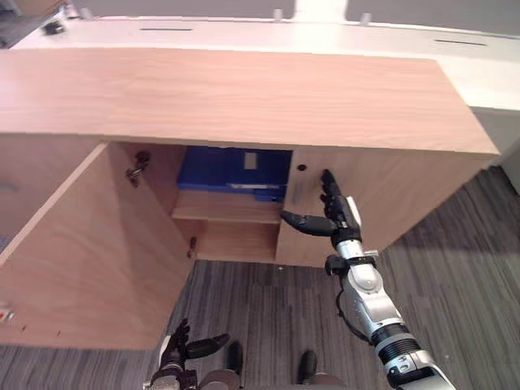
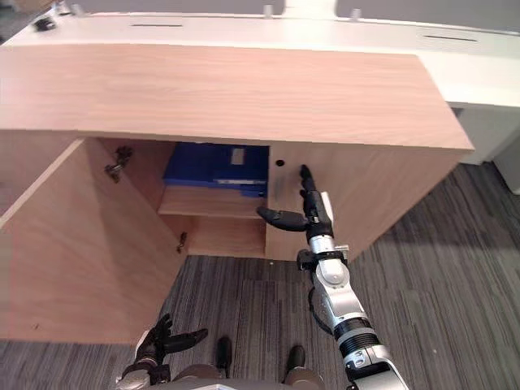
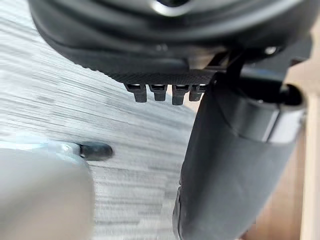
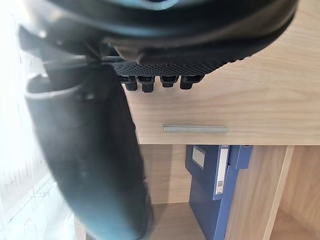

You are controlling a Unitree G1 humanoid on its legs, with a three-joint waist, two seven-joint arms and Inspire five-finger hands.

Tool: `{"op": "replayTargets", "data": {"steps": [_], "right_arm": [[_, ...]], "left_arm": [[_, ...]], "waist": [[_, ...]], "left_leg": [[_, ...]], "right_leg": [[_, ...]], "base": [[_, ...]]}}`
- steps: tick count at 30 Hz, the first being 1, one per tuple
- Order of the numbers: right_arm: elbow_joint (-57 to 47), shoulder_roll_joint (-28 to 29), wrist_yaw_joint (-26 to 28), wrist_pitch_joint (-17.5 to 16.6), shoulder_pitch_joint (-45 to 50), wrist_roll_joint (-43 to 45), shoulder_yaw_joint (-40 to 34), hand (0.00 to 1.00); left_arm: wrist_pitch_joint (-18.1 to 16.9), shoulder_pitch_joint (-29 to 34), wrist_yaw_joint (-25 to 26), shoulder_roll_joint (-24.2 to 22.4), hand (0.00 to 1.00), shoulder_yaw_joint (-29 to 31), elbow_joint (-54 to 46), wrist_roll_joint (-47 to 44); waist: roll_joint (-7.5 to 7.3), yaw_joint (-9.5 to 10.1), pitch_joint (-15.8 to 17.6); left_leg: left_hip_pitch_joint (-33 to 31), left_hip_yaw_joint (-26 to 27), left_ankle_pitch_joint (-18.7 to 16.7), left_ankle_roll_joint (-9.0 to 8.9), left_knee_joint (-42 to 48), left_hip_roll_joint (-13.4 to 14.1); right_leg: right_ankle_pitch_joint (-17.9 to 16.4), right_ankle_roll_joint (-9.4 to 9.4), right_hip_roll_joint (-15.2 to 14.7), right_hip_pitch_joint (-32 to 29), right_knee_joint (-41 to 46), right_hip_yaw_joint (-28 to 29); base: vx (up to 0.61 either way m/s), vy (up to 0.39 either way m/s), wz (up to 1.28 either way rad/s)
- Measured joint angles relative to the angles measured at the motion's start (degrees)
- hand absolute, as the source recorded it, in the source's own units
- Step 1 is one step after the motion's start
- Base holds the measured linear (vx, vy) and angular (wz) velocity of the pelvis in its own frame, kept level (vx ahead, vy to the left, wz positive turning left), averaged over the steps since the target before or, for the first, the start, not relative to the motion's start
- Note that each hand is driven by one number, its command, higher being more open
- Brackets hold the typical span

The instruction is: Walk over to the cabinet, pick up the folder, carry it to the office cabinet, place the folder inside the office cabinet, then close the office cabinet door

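folder (image 1: 227, 169) on shelf (image 1: 227, 213) in cabinet (image 1: 244, 97) | door (image 1: 89, 260) open, left of cabinet opening, nearest left hand (image 1: 180, 348): relaxed, empty | right hand (image 1: 337, 213): fingers straight, empty, right of opening

Office, wooden cabinet (image 1: 244, 97), grey carpet (image 1: 455, 268), blue folder (image 1: 231, 171)

Left door (image 1: 89, 260) stands swung out toward near, walling off left side of approach. Betw. door and right hand (image 1: 337, 215), carpet (image 1: 260, 301) before opening is free. Inside cabinet (image 1: 244, 97), upper space is mostly taken by folder (image 1: 234, 169) on shelf (image 1: 227, 213); bay under shelf is free. Right panel (image 1: 390, 195) closes off right side, w/ right hand just in front, fingers straight, thumb toward opening.
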Motion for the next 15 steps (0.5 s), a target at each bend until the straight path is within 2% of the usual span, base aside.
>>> {"op": "replayTargets", "data": {"steps": [2,3,6,8,10,11,15], "right_arm": [[1.1,-0.3,0.1,0.7,1.6,0.0,-2.0,1.0],[2.9,-0.5,0.3,2.1,3.5,0.0,-3.4,1.0],[9.1,-0.2,1.2,5.2,9.4,-0.2,-4.6,1.0],[14.8,1.9,2.4,7.6,14.2,-2.3,-5.1,1.0],[17.9,3.2,2.4,8.6,16.1,-3.5,-5.5,1.0],[19.9,4.1,2.3,9.0,16.8,-4.6,-6.6,1.0],[21.2,4.8,0.9,9.2,17.5,-6.3,-10.0,1.0]], "left_arm": [[0.3,1.7,0.0,0.0,1.0,0.0,-1.0,-0.5],[0.3,2.9,-0.1,-0.1,1.0,0.3,-2.6,-1.6],[0.4,5.5,-0.4,-0.4,1.0,4.1,-6.6,-4.3],[0.4,7.9,-0.4,-0.4,1.0,9.3,-11.1,-7.9],[0.3,8.9,-0.3,-0.2,1.0,12.8,-13.6,-10.2],[0.2,9.1,-0.1,0.0,1.0,15.1,-15.8,-11.3],[-0.8,8.8,-0.1,3.2,1.0,17.2,-24.6,-13.6]], "waist": [[-0.07,0.71,0.0],[-0.23,1.72,-0.1],[-0.4,3.45,-0.2],[-0.1,4.29,0.0],[-0.02,4.66,0.0],[0.19,4.77,0.2],[0.9,5.35,0.6]], "left_leg": [[-0.7,-2.4,0.0,-0.04,0.0,-0.5],[-1.2,-3.8,0.0,-0.04,0.0,-0.8],[-2.4,-7.0,0.4,-0.43,0.0,-1.4],[-2.9,-9.3,1.3,-0.31,0.0,-2.0],[-3.3,-10.9,1.7,-0.48,0.0,-2.5],[-3.6,-12.2,2.1,0.12,0.1,-2.9],[-4.0,-15.4,2.5,0.58,0.3,-4.3]], "right_leg": [[-0.3,0.14,-0.2,0.7,-0.3,-2.1],[-0.7,0.27,-0.4,1.0,-0.4,-3.3],[-1.7,0.67,-1.0,2.0,-0.3,-7.1],[-2.8,1.2,-1.4,3.5,-0.1,-10.5],[-3.0,1.32,-1.6,4.0,0.2,-12.4],[-3.1,1.41,-1.9,4.2,0.7,-13.8],[-3.5,1.04,-2.6,5.5,0.7,-15.9]], "base": [[-0.05,0.001,0.6],[0.0,0.003,0.85],[0.04,0.002,0.85],[0.11,-0.008,0.8],[0.13,-0.011,0.58],[0.15,0.001,0.58],[0.11,0.034,0.5]]}}
